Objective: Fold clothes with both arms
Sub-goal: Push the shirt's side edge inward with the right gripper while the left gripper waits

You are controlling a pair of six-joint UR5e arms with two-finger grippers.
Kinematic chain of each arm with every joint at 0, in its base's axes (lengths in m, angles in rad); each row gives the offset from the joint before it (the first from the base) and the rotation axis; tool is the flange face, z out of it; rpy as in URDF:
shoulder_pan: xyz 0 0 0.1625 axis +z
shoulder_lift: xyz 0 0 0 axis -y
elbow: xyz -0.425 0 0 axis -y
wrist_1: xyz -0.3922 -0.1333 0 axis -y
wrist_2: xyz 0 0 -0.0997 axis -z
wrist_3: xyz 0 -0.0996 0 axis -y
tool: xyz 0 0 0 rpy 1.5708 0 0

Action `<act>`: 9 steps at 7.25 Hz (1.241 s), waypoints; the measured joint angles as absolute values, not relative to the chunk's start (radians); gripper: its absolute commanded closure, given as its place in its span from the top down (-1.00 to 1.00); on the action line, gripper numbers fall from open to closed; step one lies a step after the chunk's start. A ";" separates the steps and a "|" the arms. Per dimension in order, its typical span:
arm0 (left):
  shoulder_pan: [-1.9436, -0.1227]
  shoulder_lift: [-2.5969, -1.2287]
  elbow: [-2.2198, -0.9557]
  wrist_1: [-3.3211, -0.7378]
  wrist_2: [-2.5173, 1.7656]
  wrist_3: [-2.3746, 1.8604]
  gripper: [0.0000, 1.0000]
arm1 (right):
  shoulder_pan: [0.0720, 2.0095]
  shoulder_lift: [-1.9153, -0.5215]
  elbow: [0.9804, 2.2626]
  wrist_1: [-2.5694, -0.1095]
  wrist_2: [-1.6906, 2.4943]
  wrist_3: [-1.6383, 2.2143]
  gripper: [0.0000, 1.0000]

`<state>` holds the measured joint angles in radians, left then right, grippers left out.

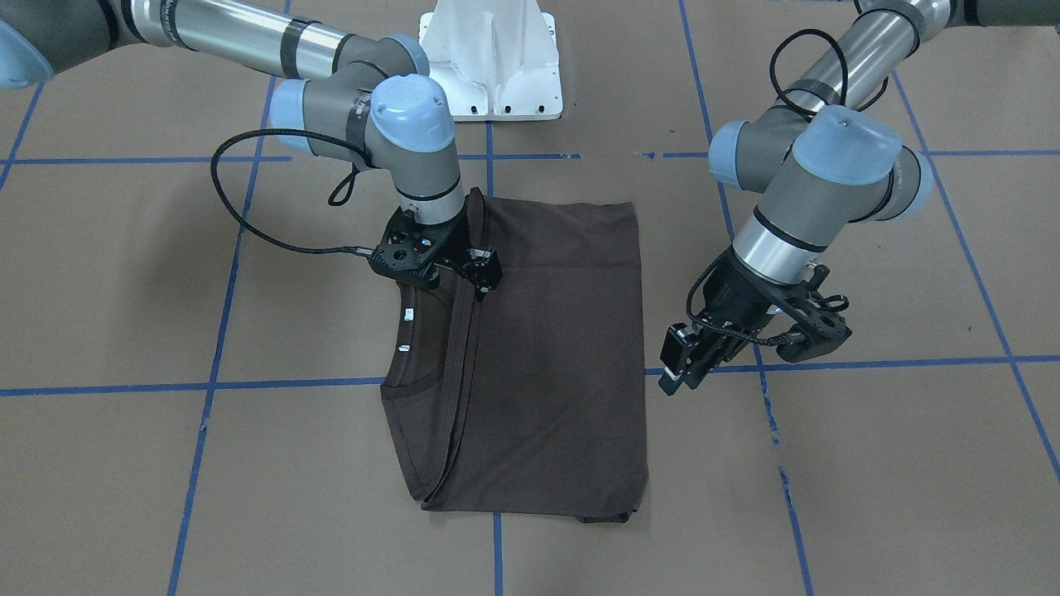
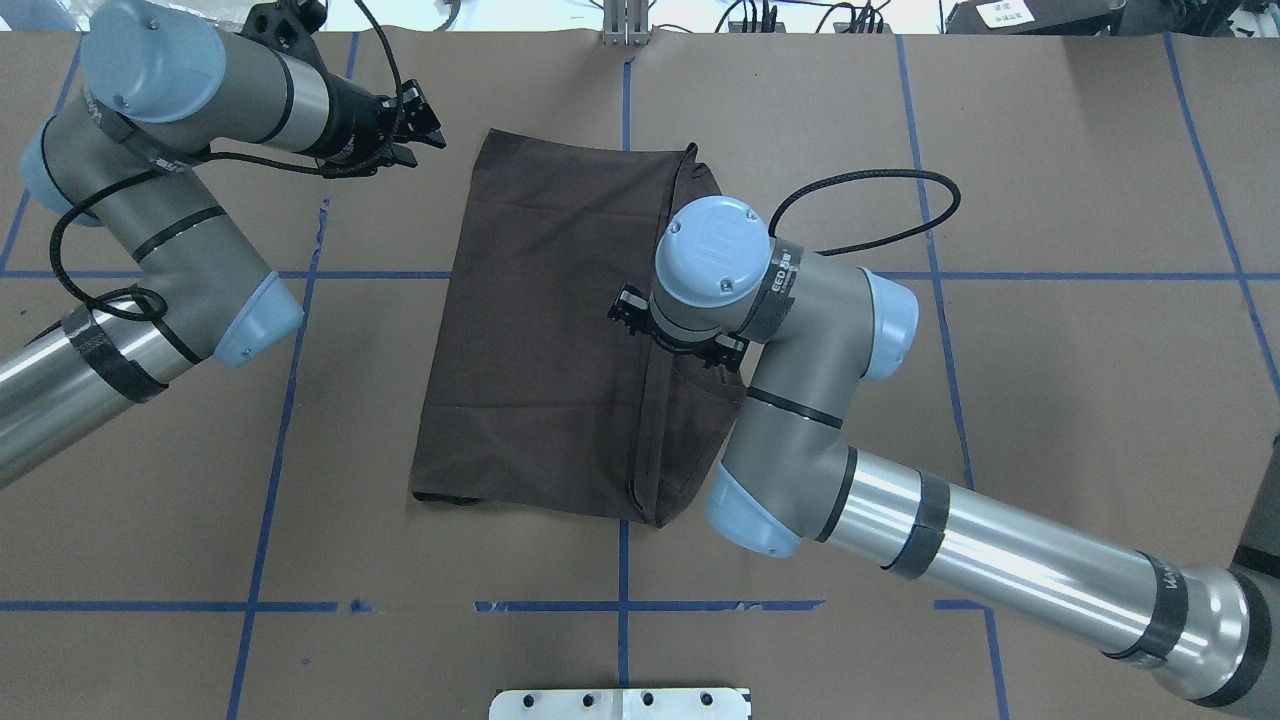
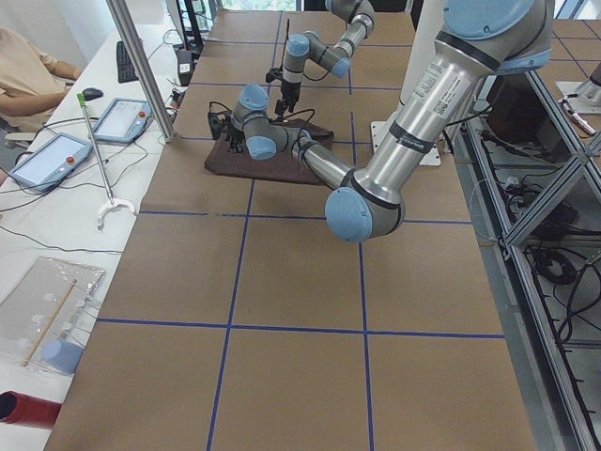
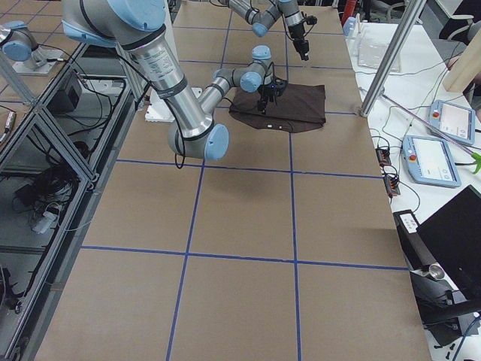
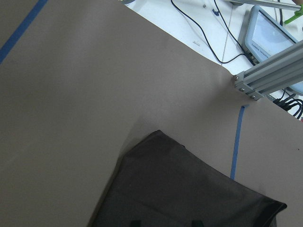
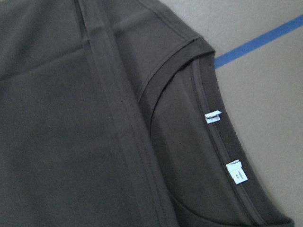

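Mid-fold by the look: T-shirt (image 1: 546, 348) lies flat mid-frame on worktop (image 1: 869, 463), one side lapped over, collar w/ white labels (image 1: 407, 313) showing at its left edge. Next move prob needs both end effectors down on cloth edges for another fold. Right end effector (image 1: 479, 277) points straight down over lapped seam, upper left of shirt; fingers spread. Left end effector (image 1: 683, 364) is tilted, off cloth just right of shirt's edge, fingers spread, holding nothing.
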<state>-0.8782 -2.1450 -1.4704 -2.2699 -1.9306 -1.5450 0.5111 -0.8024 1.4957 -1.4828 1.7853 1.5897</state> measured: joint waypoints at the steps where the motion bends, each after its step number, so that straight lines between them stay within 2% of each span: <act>1: -0.879 -2.141 -1.470 -2.271 -1.933 -1.546 -0.06 | 0.484 -0.755 1.470 -1.572 1.787 1.499 1.00; 4: -0.879 -2.138 -1.469 -2.272 -1.934 -1.548 -0.06 | 0.414 -0.688 1.427 -1.726 1.788 1.374 1.00; 9: -0.877 -2.137 -1.469 -2.272 -1.934 -1.550 -0.06 | 0.394 -0.723 1.457 -1.785 1.792 1.366 1.00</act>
<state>-0.8769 -2.1370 -1.4694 -2.2718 -1.9343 -1.5497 0.3943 -0.7232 1.4573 -1.7855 1.7923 1.3661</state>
